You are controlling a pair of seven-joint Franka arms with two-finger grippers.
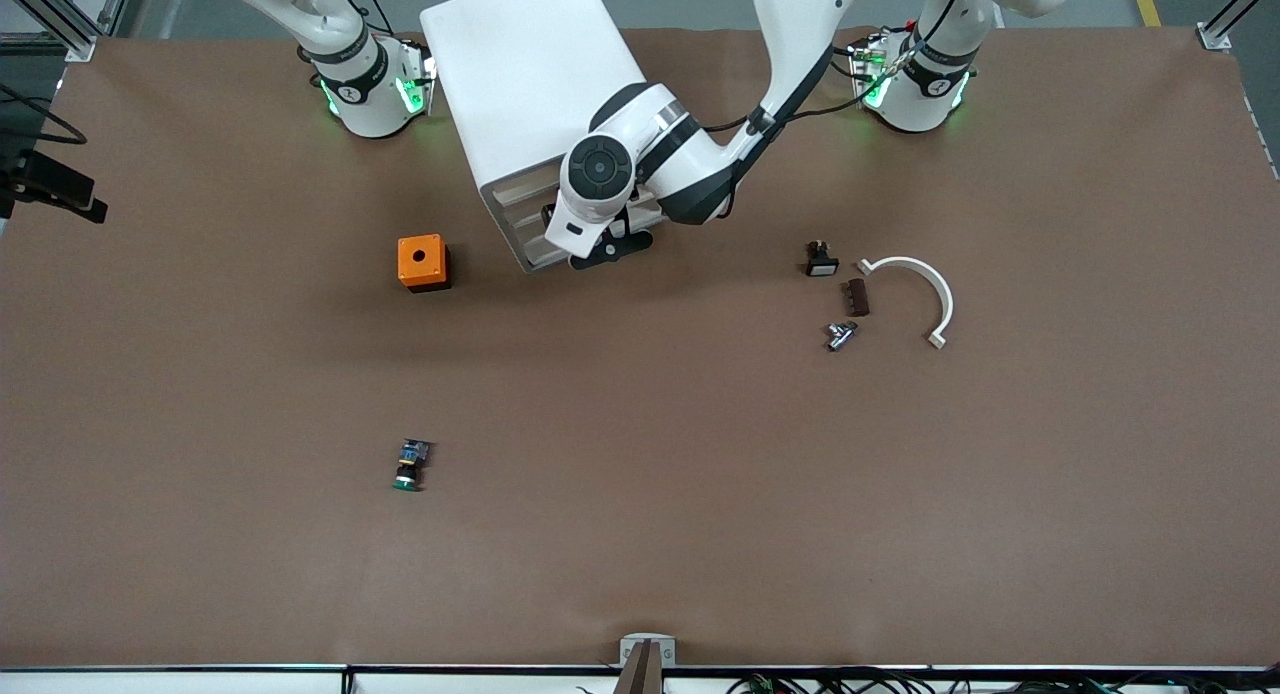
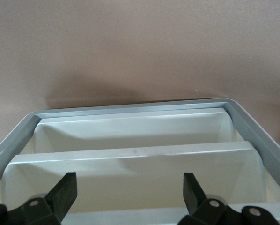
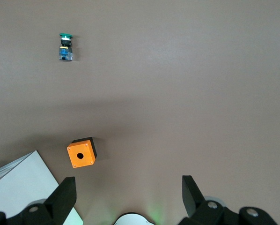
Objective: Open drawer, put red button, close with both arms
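Observation:
The white drawer cabinet [image 1: 530, 74] stands between the two arm bases, its drawer fronts [image 1: 525, 224] facing the front camera. My left gripper [image 1: 608, 246] is at those fronts, reached across from its base. In the left wrist view it [image 2: 128, 180] is open, its fingers [image 2: 65, 187] standing on either side of a white drawer lip [image 2: 130, 154] inside the grey frame [image 2: 130, 107], gripping nothing. My right gripper [image 3: 127, 180] is open and empty, up over the table by its own base [image 1: 370, 84]. The red button is out of view.
An orange box with a round hole [image 1: 423, 262] sits beside the cabinet toward the right arm's end. A green-capped switch [image 1: 407, 466] lies nearer the front camera. Toward the left arm's end lie a black switch [image 1: 820, 259], a brown block [image 1: 858, 297], a metal part [image 1: 840, 334] and a white curved piece [image 1: 941, 285].

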